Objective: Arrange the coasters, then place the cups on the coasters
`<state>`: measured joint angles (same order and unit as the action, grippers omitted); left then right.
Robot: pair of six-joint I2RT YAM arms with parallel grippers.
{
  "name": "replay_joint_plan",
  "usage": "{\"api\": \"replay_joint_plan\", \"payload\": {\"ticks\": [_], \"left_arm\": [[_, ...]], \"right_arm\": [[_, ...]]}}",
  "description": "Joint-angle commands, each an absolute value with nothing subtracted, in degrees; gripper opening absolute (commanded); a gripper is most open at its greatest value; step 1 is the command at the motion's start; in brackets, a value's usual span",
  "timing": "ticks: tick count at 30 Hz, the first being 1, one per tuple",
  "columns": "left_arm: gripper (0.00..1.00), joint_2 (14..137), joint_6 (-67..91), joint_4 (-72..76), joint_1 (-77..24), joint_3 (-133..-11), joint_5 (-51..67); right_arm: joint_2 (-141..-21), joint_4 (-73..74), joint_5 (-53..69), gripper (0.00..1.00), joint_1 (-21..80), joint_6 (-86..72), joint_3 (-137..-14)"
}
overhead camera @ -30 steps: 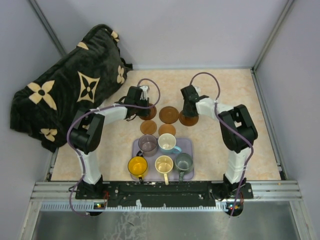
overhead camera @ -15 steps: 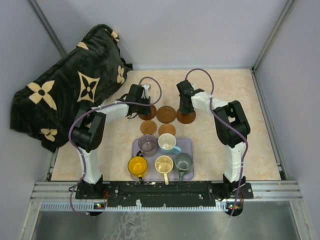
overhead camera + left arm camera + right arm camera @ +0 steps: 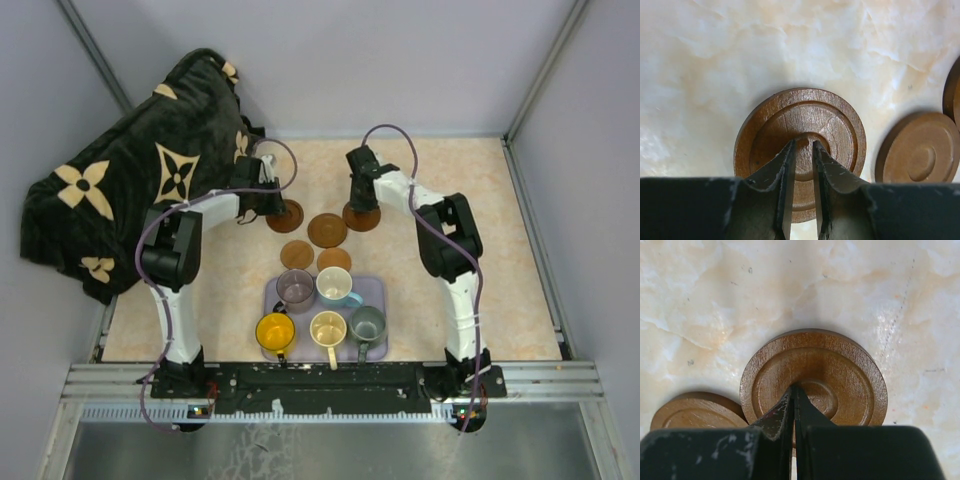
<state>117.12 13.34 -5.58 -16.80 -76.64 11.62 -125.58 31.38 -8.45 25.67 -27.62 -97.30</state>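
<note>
Three large dark coasters lie in a row at the back. My left gripper [image 3: 272,205] is slightly open, its tips pressed on the left coaster [image 3: 290,215] [image 3: 800,112]. My right gripper [image 3: 360,200] is shut, with its tips on the right coaster [image 3: 366,220] [image 3: 840,367]. The middle coaster [image 3: 327,231] lies free between them. Two smaller light coasters [image 3: 297,254] [image 3: 334,260] sit nearer the tray. Purple-grey [image 3: 296,288], white-and-blue [image 3: 334,285], yellow [image 3: 275,330], cream [image 3: 328,327] and grey-green [image 3: 367,323] cups stand on the tray.
The lavender tray [image 3: 378,290] sits near the front, between the arm bases. A dark plush blanket with cream flowers [image 3: 130,190] is heaped at the back left, close behind my left gripper. Grey walls close off the back and sides.
Both grippers have slid toward the back, each dragging its coaster with it. The left coaster went back and left; the right coaster went back and left too.
</note>
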Motion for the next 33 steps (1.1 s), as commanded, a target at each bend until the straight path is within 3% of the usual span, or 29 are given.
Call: {"api": "replay_joint_plan", "payload": {"ticks": [1, 14, 33], "left_arm": [[0.27, 123.06, 12.02, -12.32, -14.80, -79.38, 9.36], [0.28, 125.37, 10.61, -14.96, -12.93, -86.68, 7.40], [0.31, 114.92, 9.83, -17.03, -12.22, -77.95, 2.22]], "right_arm": [[-131.12, 33.74, -6.76, 0.00, 24.12, -27.62, -98.53], [-130.33, 34.00, -6.94, 0.00, 21.66, -23.98, -103.75], [-119.61, 33.73, -10.34, 0.00, 21.71, -23.62, -95.14]]}}
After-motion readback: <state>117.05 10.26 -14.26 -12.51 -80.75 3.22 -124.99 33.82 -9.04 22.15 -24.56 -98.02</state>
